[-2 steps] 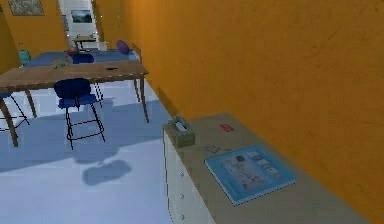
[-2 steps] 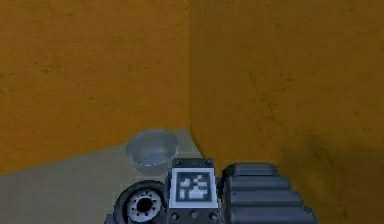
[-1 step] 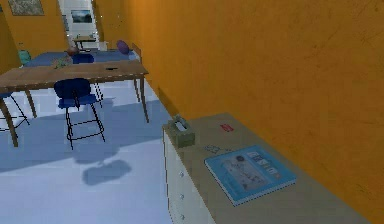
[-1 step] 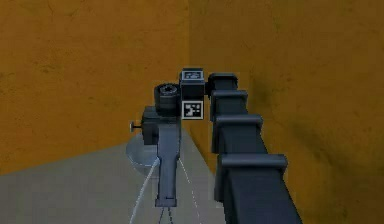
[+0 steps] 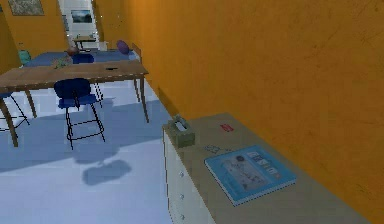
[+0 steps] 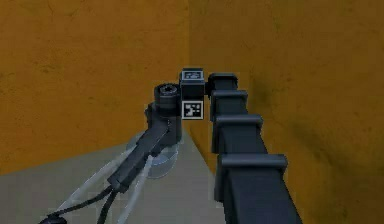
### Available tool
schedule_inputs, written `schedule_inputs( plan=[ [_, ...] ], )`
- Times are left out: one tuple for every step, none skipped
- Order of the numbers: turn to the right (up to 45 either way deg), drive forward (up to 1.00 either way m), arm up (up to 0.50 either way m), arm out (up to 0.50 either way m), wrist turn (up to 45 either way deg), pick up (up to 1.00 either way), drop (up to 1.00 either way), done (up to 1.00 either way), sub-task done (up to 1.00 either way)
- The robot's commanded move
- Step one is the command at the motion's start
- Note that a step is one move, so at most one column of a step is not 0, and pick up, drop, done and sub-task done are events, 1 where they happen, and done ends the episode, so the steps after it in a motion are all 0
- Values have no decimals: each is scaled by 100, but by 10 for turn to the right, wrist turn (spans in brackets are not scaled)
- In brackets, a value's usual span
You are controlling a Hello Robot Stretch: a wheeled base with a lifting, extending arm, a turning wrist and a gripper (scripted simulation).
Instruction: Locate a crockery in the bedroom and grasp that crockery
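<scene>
Right by me the dark arm point(image 6: 245, 150) reaches out along the orange wall point(image 6: 80, 70), ending in two white marked squares point(image 6: 192, 108). Beside them the hand point(image 6: 128, 180) slants down and away from the wall over a grey surface point(image 6: 40, 185). A pale, glassy rounded thing point(image 6: 166, 160) sits at the fingers, near the foot of the wall. It may be the crockery, though I cannot be sure. I cannot tell how wide the hand stands or whether it has hold of anything.

Looking ahead, a white drawer unit point(image 5: 185, 190) stands against the wall. A thick blue-and-white book point(image 5: 250, 172) lies on its tan top, a small box point(image 5: 181, 131) sits on the edge away from the wall, and a red scrap point(image 5: 226, 127) lies closer to the wall. Farther out from the wall a blue chair point(image 5: 75, 95) faces a wooden desk point(image 5: 80, 72) carrying small items. A purple shape point(image 5: 123, 46) rests near the wall at the desk's far end, and a bright doorway point(image 5: 80, 20) opens beyond.
</scene>
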Motion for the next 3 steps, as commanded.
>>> schedule_inputs(
  plan=[
    [0, 0, 0, 0, 450, 0, 0, 0, 0],
    [0, 0, 0, 0, 450, 0, 0, 0, 0],
    [0, 0, 0, 0, 120, 0, 0, 0, 0]
  ],
)
